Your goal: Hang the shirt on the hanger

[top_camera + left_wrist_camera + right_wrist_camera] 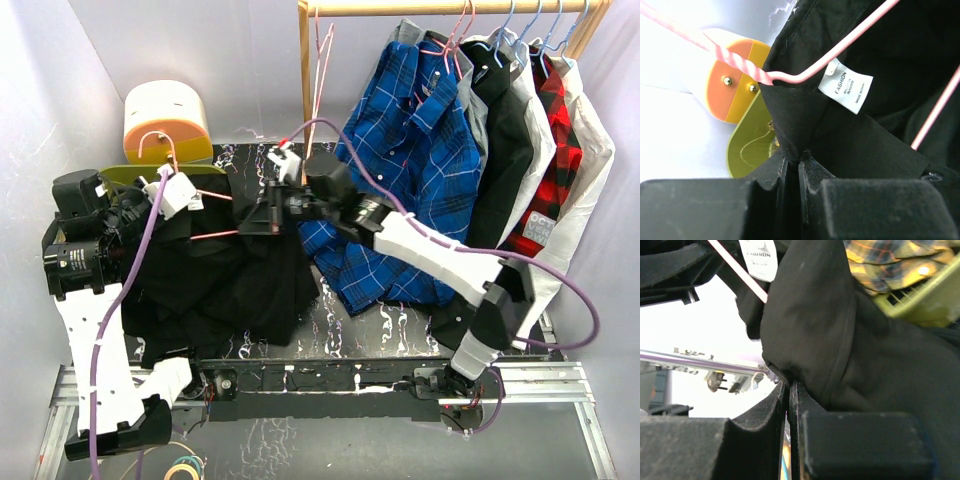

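- Black cloth, soft and limp: the shirt (230, 280) lies heaped on the left half of the table (400, 320), with the pink wire hanger (215, 235) partly inside it. Where would you take hold?
- At the collar and shoulder seams, where doubled cloth gives some thickness. It looks light, but I judge it will sag and slide along thin wire.
- And the grippers?
- The left gripper (792, 160) is pinched tight on a fold just below the neck label (846, 86). The right gripper (789, 385) is clamped on another bunch of the same cloth.
- The hanger itself?
- Probably springy and easily bent. One bend rests against the collar edge.
- What crowds them?
- A cream-and-orange round thing (167, 120) at the back left corner. A blue plaid shirt (400, 150) also hangs from the wooden rail (450, 8) over the table's right half, close beside the right arm.
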Controlling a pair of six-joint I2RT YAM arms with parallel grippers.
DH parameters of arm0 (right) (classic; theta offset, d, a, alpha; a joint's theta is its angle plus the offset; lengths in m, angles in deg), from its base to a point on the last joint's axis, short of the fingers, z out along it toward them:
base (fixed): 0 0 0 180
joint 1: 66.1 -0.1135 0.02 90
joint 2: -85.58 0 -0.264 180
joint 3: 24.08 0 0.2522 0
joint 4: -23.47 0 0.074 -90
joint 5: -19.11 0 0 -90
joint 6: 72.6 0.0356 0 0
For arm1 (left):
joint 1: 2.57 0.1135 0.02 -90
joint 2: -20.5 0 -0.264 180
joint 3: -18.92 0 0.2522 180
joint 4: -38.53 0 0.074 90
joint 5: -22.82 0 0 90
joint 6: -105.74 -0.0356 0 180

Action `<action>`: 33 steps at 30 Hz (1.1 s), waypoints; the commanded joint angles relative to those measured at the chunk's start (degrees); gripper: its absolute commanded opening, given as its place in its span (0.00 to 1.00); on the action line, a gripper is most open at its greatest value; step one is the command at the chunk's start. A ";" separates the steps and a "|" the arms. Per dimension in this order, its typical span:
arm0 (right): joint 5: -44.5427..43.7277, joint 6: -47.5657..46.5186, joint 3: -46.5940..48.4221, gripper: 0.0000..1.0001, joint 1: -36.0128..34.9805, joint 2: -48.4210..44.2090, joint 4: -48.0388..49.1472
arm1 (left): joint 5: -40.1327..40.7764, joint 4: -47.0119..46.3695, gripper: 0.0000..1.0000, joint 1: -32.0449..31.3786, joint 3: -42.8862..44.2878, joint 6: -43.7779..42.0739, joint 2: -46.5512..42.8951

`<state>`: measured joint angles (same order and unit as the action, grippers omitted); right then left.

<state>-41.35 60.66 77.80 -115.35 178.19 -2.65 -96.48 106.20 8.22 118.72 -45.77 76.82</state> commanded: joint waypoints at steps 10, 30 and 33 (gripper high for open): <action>-11.84 15.67 13.91 0.08 -5.85 8.47 24.05 | -7.10 -16.13 0.00 0.22 2.24 24.13 -6.97; -12.39 19.37 12.83 0.08 -5.91 1.57 24.82 | -3.16 -30.04 0.00 0.21 12.41 40.06 -7.79; -14.12 22.59 -0.20 0.08 -8.26 -0.41 32.13 | -2.54 -33.44 0.00 0.20 2.91 43.67 -12.51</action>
<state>-54.97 77.99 91.22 -121.36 176.93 22.24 -100.89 77.66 8.20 130.00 -8.18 67.70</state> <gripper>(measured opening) 0.084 0.046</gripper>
